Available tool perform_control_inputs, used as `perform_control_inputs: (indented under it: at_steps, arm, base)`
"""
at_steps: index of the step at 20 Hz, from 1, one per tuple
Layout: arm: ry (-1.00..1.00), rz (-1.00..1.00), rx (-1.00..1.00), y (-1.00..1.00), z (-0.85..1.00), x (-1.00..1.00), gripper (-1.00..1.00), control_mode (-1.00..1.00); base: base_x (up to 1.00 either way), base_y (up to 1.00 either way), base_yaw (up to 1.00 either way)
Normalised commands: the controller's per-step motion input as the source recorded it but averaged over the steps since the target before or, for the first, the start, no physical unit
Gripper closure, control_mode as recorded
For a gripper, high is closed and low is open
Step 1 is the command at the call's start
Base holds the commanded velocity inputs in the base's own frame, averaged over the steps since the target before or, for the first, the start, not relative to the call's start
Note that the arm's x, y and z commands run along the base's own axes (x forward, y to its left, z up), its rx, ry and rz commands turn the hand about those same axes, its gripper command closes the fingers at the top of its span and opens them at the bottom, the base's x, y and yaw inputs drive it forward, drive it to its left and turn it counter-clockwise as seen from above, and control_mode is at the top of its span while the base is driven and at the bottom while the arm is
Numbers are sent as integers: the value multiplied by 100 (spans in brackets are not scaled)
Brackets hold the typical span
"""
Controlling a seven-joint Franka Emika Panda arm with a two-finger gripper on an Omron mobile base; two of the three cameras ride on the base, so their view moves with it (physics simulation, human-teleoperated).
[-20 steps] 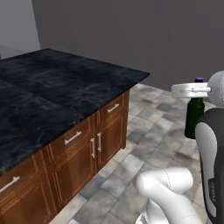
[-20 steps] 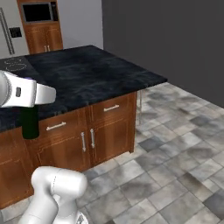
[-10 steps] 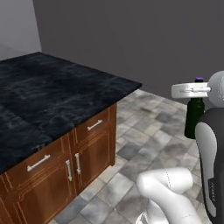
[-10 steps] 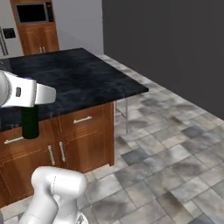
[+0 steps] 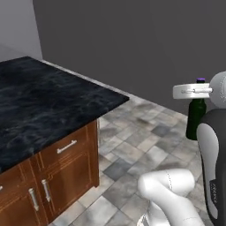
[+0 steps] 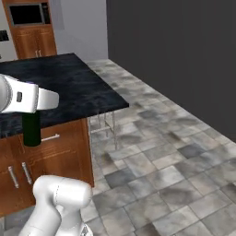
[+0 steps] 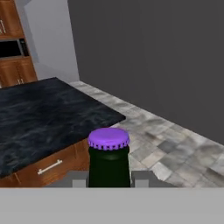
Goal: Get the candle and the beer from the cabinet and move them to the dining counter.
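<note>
The beer (image 5: 195, 120) is a dark green bottle with a purple cap (image 7: 108, 138), and it hangs upright in the air. My gripper (image 5: 194, 99) is shut on its neck, just below the cap. In the right base view the beer (image 6: 31, 129) hangs under the white hand, in front of the island's side. The dining counter (image 5: 42, 108) is the black veined marble top; it lies to the left of the bottle and apart from it. Its corner (image 7: 116, 116) is beyond the cap in the hand view. The candle and the cabinet are out of view.
Wooden drawers and doors with silver handles (image 5: 66, 147) sit under the marble top. Grey stone tiles (image 6: 166, 152) stretch to a dark wall (image 5: 132, 44). A tall wooden unit with a microwave (image 6: 28, 15) stands far back. A thin metal frame (image 6: 106, 126) stands by the island's corner.
The whole picture has shifted: the base has moved, so the island slides left and more floor and wall show. The bottle stays in the gripper, unchanged against the arm.
</note>
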Motion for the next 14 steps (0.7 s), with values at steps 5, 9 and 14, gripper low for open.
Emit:
perform_control_inputs:
  at_steps: [5, 9, 14]
  arm:
    - [0, 0, 0, 0, 0, 0, 100, 100]
    - [0, 0, 0, 0, 0, 0, 100, 100]
    - [0, 0, 0, 0, 0, 0, 100, 100]
  base:
    - [100, -100, 18]
    - [99, -100, 34]
    - [93, -100, 41]
